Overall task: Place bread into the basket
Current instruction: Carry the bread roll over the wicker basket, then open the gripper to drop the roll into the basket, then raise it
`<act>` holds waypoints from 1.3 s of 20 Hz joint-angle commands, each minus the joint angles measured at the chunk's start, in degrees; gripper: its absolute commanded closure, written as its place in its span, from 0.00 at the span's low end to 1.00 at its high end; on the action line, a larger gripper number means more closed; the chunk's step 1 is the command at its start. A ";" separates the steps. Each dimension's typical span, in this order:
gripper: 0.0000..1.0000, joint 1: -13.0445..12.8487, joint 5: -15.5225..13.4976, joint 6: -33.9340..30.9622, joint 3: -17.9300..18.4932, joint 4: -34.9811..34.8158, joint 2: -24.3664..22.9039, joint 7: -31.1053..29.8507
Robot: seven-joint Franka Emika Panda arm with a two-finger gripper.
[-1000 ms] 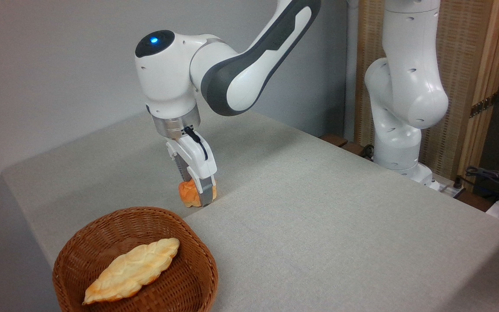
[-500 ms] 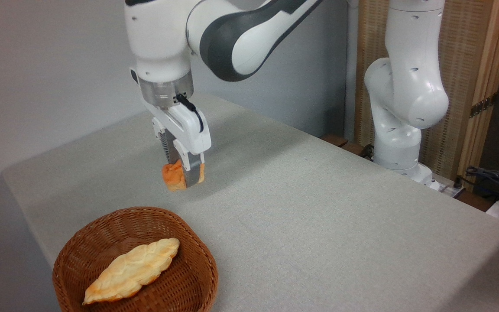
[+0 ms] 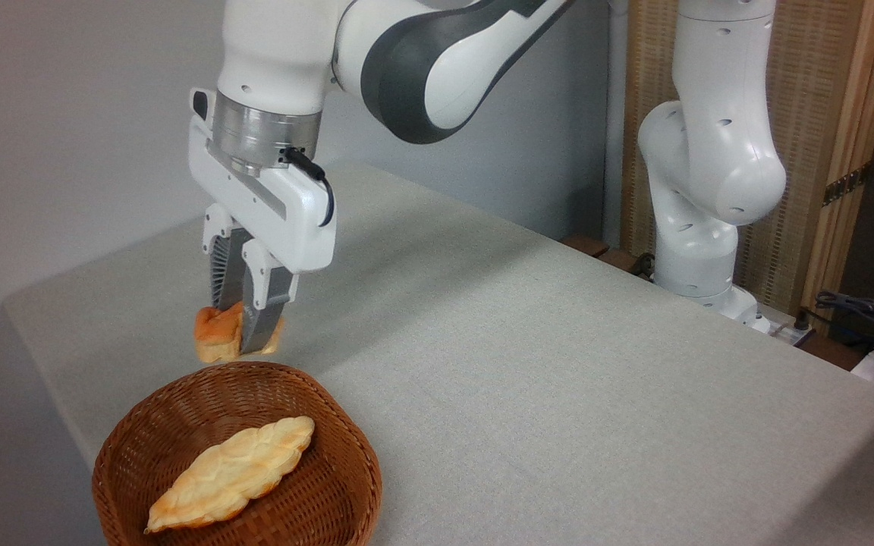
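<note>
Bread (image 3: 215,339): small round bun, no evident long axis, clamped between the downward-pointing fingers of the gripper (image 3: 243,341), held in air just above the far rim of the basket (image 3: 346,485), which holds a braided loaf (image 3: 234,472).

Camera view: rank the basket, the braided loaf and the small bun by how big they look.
1. basket, widest by far.
2. braided loaf, lying inside it.
3. bun, held in the gripper; it sits farther from the camera, yet is clearly smallest.
</note>
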 commanded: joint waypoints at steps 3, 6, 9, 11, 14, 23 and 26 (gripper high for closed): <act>0.00 -0.20 0.54 3.68 1.49 0.49 0.94 0.65; 0.00 -0.20 0.54 3.68 1.58 0.49 0.94 0.56; 0.00 -0.20 0.54 3.68 1.58 0.49 0.85 0.56; 0.00 -0.28 0.54 3.16 1.58 0.49 0.67 0.04; 0.00 -0.28 0.72 -0.26 1.67 0.58 -0.03 -0.23; 0.00 -0.28 7.40 -22.41 1.84 4.27 -2.14 -0.32; 0.00 -0.28 9.94 -27.42 2.11 5.67 -2.14 -0.40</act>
